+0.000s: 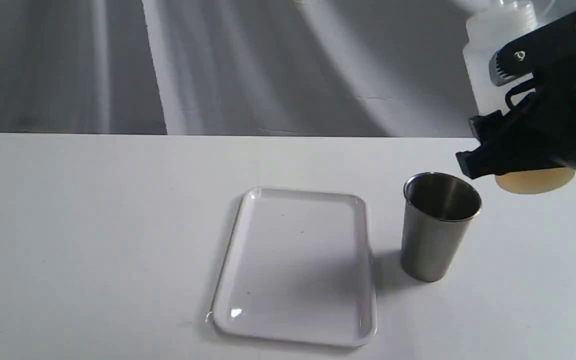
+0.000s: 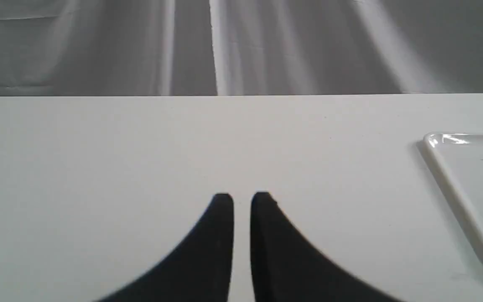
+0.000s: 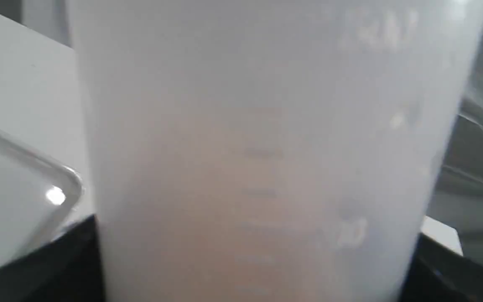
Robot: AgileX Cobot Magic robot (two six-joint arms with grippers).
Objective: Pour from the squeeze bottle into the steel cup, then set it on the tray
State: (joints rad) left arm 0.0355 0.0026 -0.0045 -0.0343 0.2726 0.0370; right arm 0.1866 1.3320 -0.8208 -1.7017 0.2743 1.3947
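- Squeeze bottle hangs at the far right of the exterior view. It is lifted clear of the white table, and everything else lies to its left.
- Left gripper shows only in its own wrist view. Its two black fingers are almost pressed together, with a thin slit of table between them and nothing in it. It hovers over bare tabletop.
- Grey draped cloth hangs behind the far table edge.
- White tray lies flat at mid-table with nothing on it. The left wrist view catches one rounded corner, and the right wrist view catches another.
- Steel cup stands upright on the table just right of the tray, with a narrow gap between them. It appears in the exterior view only.
- Right gripper is clamped round the bottle's body.
  - The bottle is nearly upright, its top leaning slightly left and cut off by the frame.
  - Its base, tinted with amber liquid, sits about level with the cup's rim, just to the right and beyond.
- In the right wrist view, the bottle's translucent wall fills the frame.
  - Faint graduation marks and an amber tint show in its lower half, detail the exterior view does not give.
  - Black fingers flank it on both sides.
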